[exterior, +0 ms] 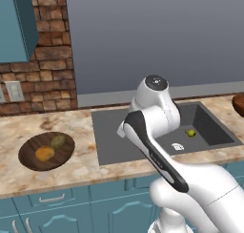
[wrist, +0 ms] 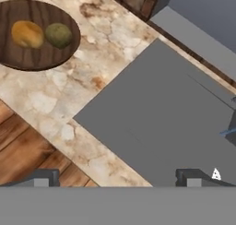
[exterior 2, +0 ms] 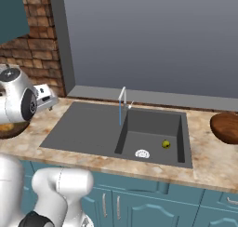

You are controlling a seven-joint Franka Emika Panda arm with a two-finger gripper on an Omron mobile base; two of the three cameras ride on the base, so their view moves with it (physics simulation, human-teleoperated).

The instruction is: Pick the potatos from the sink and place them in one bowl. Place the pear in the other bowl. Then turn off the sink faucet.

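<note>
Overhead, gripper (wrist: 117, 178) spread wide, empty, tips cropped, both potatos (wrist: 42, 34) in dark bowl (wrist: 27, 58), reddish bowl (exterior 2: 227, 127) cut off.

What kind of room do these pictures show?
A kitchen, rendered rather than real: a sink with a faucet is set in a marble-look counter above teal cabinets, against a brick wall.

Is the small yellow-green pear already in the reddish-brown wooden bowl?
No, the small yellow-green pear lies in the dark grey sink well.
</note>
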